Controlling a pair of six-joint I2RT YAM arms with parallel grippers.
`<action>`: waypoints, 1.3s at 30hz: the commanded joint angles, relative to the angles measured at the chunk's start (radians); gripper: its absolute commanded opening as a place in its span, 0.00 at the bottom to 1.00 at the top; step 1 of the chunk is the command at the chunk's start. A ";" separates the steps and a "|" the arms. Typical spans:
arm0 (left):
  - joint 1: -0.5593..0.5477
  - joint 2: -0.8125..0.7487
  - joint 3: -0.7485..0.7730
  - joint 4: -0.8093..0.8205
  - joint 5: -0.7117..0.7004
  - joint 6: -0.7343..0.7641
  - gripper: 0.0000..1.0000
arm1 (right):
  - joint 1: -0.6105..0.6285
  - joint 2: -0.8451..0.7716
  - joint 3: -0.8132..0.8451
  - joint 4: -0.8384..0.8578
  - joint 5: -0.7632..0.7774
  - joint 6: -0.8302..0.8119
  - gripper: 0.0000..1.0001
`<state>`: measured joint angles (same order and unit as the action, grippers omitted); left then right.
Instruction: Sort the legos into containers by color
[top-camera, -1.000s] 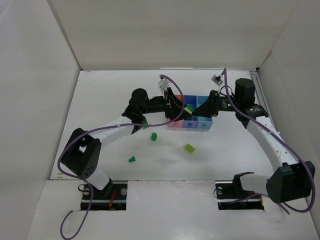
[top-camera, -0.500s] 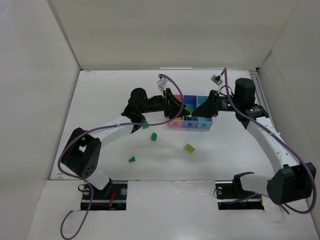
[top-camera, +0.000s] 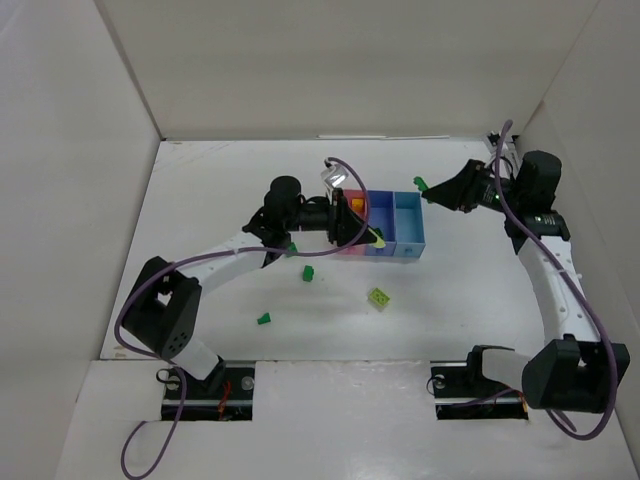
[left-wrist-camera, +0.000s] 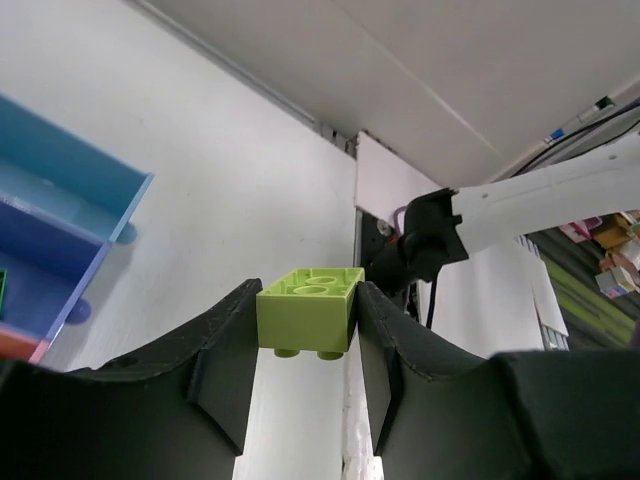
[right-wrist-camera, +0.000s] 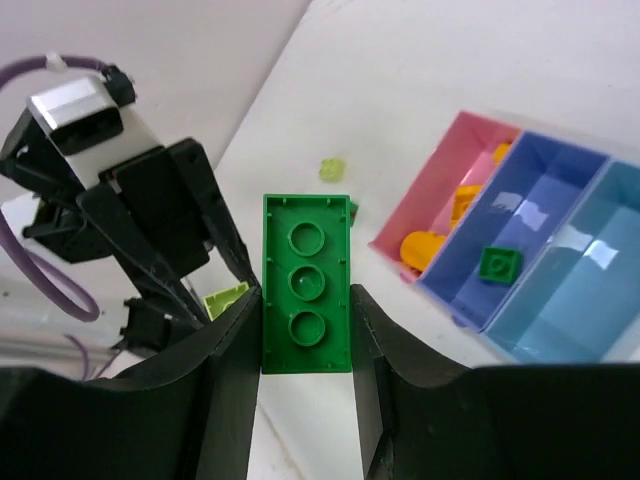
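Well, both claws are loaded just now. The left claw (top-camera: 372, 237) is pinched narrow on a lime brick (left-wrist-camera: 310, 308), held by its sides. It hangs at the near side of the containers (top-camera: 408, 248), about where the pink bin (right-wrist-camera: 470, 170) meets the medium blue bin (right-wrist-camera: 540, 180). The right claw (top-camera: 425, 187) grips a dark green brick (right-wrist-camera: 306, 283) with three studs in a line, its long axis running across the fingers. That claw sits just beyond the far right corner of the row, off the light blue bin (right-wrist-camera: 600, 270).

The medium blue bin already has a small green piece (right-wrist-camera: 498, 263) in it, and the pink one has orange pieces (right-wrist-camera: 425, 245). So I'd guess the green brick belongs one bin leftward and nearer the arm bases. The lime one probably goes to the light blue bin, on the left claw's right. The two arms may need to take turns there.

The light blue bin is cut off at the picture's edge, and what shows of it looks bare. From above, the left claw covers part of the pink bin. I can't tell how high either claw hangs. Three loose green bricks (top-camera: 309, 273) and a loose lime brick (top-camera: 379, 297) lie on the worktop (top-camera: 220, 200).
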<state>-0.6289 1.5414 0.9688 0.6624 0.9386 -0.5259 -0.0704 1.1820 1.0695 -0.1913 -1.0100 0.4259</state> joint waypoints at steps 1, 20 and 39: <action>0.011 -0.044 -0.004 -0.090 0.009 0.086 0.00 | -0.016 -0.021 0.043 0.070 0.030 0.014 0.00; -0.141 0.440 0.746 -0.579 -0.635 0.205 0.00 | -0.081 -0.257 0.036 -0.293 0.850 -0.070 0.00; -0.213 0.660 0.978 -0.719 -0.816 0.233 0.36 | -0.081 -0.280 0.046 -0.359 0.863 -0.108 0.00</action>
<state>-0.8299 2.2478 1.9232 -0.0715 0.1112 -0.3187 -0.1448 0.8986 1.0725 -0.5568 -0.1356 0.3408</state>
